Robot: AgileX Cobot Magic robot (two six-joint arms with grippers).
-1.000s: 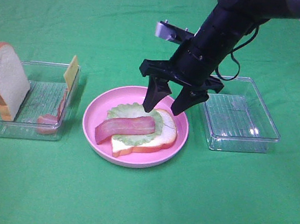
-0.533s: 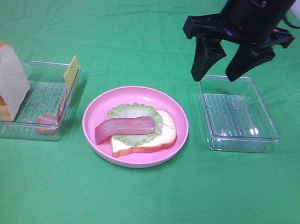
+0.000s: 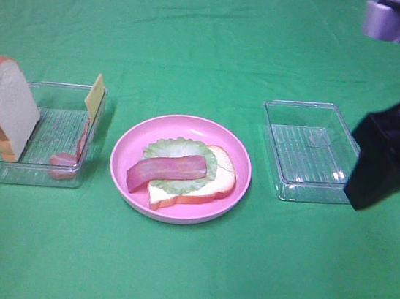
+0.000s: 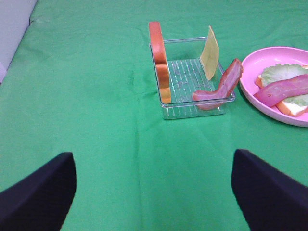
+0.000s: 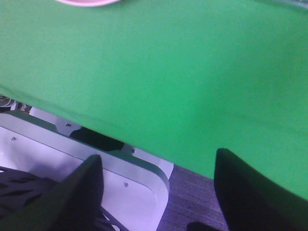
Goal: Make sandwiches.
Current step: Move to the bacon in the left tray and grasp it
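Observation:
On the pink plate lies a bread slice with a lettuce leaf and a meat strip on top. The clear left tray holds an upright bread slice, a yellow cheese square and another meat strip. My right arm hangs at the far right edge, beside the right tray. Its gripper is open and empty over the table's front edge. My left gripper is wide open and empty, well short of the left tray.
An empty clear tray stands right of the plate. Green cloth covers the table. The right wrist view shows the cloth's front edge with the white robot base below it.
My right arm has risen from over the plate and swung right, past the empty tray to the right edge. Its jaws stayed open. The food has not moved.

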